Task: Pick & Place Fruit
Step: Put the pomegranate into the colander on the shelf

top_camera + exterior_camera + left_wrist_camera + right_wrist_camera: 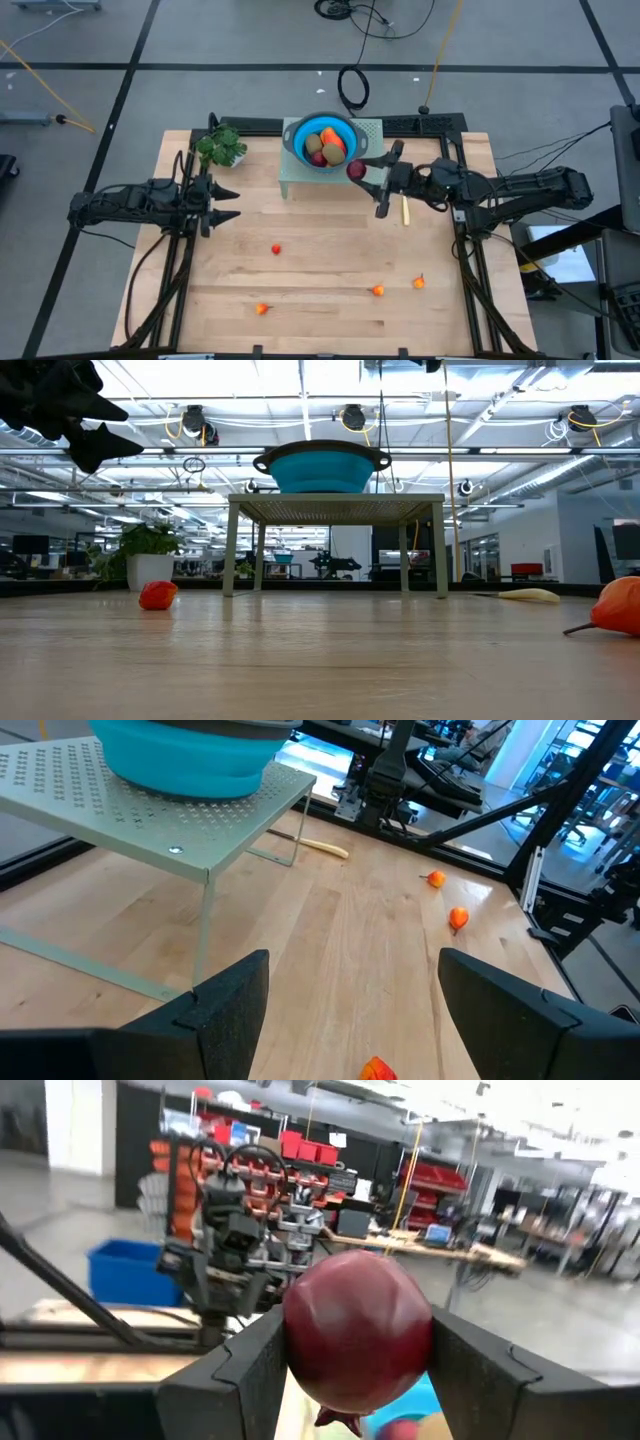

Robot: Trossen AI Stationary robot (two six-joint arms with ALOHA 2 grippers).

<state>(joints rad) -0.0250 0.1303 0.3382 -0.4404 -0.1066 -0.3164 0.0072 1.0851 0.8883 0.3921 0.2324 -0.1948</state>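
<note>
A blue bowl [325,143] sits on a pale green perforated stand [295,180] and holds two brown ovals, a longer orange-red piece and a dark red one. My right gripper [360,172] is just right of the bowl, shut on a dark red round fruit [357,1342]. My left gripper [345,1010] hangs open over the table's left part [232,205]. Tiny orange-red fruits lie on the wood: one [276,249], a second [263,309], a third [378,291] and another [419,283]. My right gripper pinches the dark red round fruit [355,170] between its two fingers, one finger [245,1370] on each side of its widest part [300,1335]. The fingers come about level from the table's right. The fruit is lifted clear, beside the bowl's right rim.
A green leafy bunch [222,147] stands at the far left by the stand. A slim yellow-handled knife [406,209] lies on the table under the right arm. The stand's legs [232,550] rise at the table's far middle. Bare wood stretches across the near half between the small fruits.
</note>
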